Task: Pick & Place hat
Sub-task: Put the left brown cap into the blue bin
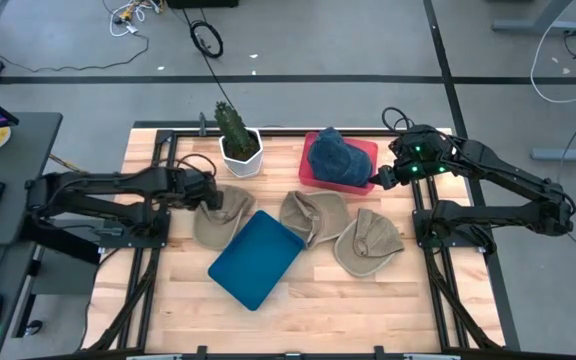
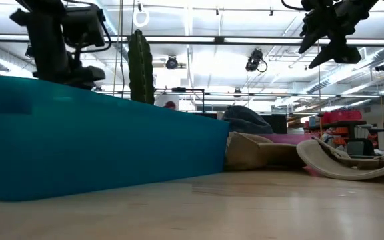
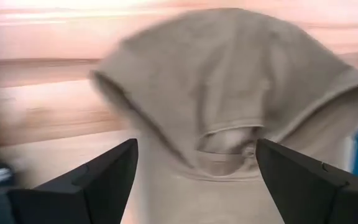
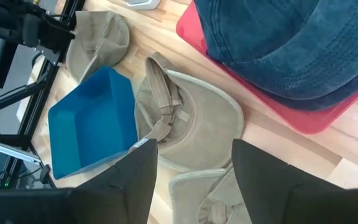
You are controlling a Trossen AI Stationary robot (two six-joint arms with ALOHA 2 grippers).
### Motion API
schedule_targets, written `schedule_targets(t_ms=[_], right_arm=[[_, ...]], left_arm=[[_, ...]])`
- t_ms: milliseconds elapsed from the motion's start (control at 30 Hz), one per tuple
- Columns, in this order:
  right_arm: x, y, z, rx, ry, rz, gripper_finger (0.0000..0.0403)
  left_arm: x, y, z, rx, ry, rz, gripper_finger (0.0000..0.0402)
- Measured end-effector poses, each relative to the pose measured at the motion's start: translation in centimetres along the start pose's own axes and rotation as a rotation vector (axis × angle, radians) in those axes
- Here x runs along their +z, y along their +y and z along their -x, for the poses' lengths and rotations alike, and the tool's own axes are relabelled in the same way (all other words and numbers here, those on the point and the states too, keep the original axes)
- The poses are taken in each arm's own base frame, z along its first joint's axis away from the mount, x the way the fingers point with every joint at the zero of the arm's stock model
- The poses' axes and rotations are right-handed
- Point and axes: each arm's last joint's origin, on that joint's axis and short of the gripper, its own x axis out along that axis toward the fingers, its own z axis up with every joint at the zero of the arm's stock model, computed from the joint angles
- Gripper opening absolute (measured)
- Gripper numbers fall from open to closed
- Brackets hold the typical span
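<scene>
Three tan hats lie on the wooden table: a left one (image 1: 220, 216), a middle one (image 1: 313, 214) and a right one (image 1: 368, 241). A blue denim hat (image 1: 333, 155) sits in the red tray (image 1: 363, 150). The empty blue tray (image 1: 256, 258) lies near the table's middle. My left gripper (image 1: 208, 196) is open at the left tan hat (image 3: 229, 81), with a finger on either side of its crown. My right gripper (image 1: 381, 176) is open and raised beside the red tray (image 4: 272, 106).
A cactus in a white pot (image 1: 238, 142) stands at the far edge, between the left hat and the red tray. In the low view the blue tray (image 2: 99, 140) fills the left foreground. Bare wood lies along the near edge (image 1: 368, 310).
</scene>
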Motion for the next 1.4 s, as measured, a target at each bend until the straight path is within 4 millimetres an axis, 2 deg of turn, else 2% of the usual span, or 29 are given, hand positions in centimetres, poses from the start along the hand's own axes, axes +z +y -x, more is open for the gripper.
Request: schedule_targets(t_ms=[200,400,800,1000,1267,1400], right_arm=[[0.0,0.0,0.0,-0.006,-0.007,0.004,0.021],[0.0,0.0,0.0,-0.013,-0.014,0.008,0.021],[0.0,0.0,0.0,-0.013,-0.013,0.009,0.021],[0.0,0.0,0.0,-0.013,-0.013,0.009,0.021],[0.0,0.0,0.0,-0.014,-0.013,0.009,0.021],[0.0,0.0,0.0,-0.014,-0.013,0.009,0.021]], left_arm=[[-0.6,1.6,0.0,0.144,0.052,-0.024,0.0323],[-1.1,1.4,-1.8,0.028,0.101,-0.006,0.0307],[-2.0,2.6,-3.7,0.048,0.128,0.016,0.0272],[-2.0,2.6,-3.7,0.042,0.12,0.015,0.0193],[-1.5,1.7,-2.8,-0.019,0.108,-0.08,0.0023],[-1.1,1.2,-1.6,-0.043,0.091,-0.142,0.0016]])
